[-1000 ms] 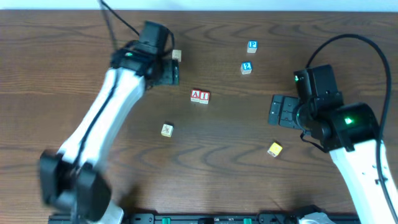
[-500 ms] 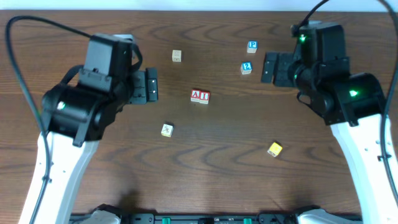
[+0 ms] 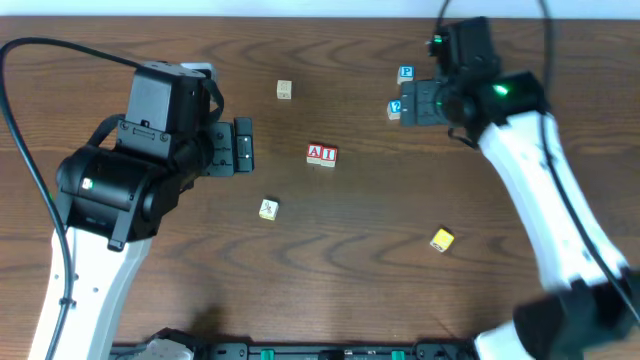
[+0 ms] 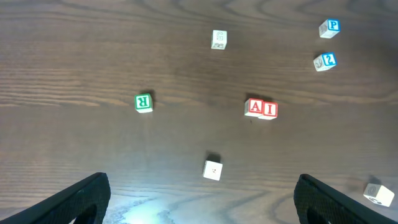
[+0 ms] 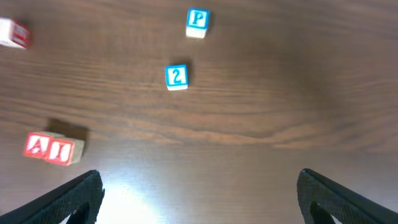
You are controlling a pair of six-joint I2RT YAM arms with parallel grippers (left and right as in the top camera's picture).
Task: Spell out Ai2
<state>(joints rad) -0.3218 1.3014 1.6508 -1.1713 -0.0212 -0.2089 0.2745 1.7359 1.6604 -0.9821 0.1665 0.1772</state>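
**Bench** (image 3: 330,290): dark wood, strewn with letter cubes.

**Left arm** (image 3: 105,190): hangs over the left side, left jaws wide and empty, which leaves the word site free.

**Right arm** (image 3: 520,150): reaches to the far right, right jaws wide and empty, hovering near the 2 cube (image 5: 176,76), probably to collect it.

**A cube** (image 4: 255,106) and **I cube** (image 4: 269,109): touching at mid-bench, reading "AI". The 2 cube lies well apart from them, near the P cube (image 5: 197,18).

The red A cube (image 4: 254,106) and the red I cube (image 4: 269,109) lay touching, side by side; the blue 2 cube (image 5: 177,77) lay apart.
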